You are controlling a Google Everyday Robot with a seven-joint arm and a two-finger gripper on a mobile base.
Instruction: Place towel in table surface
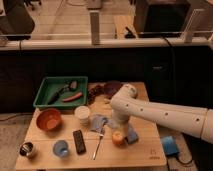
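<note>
Towel (98,121) lies on table surface (145,150) just beside claw (116,126).

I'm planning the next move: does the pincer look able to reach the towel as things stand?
Probably yes. The pincer hangs under the arm's bend, close beside the towel, which lies uncovered on the table. The white cup and the orange fruit nearby do not stand between them.

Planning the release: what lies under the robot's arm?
The towel, orange fruit and blue sponge peek out; the claw hangs there by the towel, the table beneath it covered.
</note>
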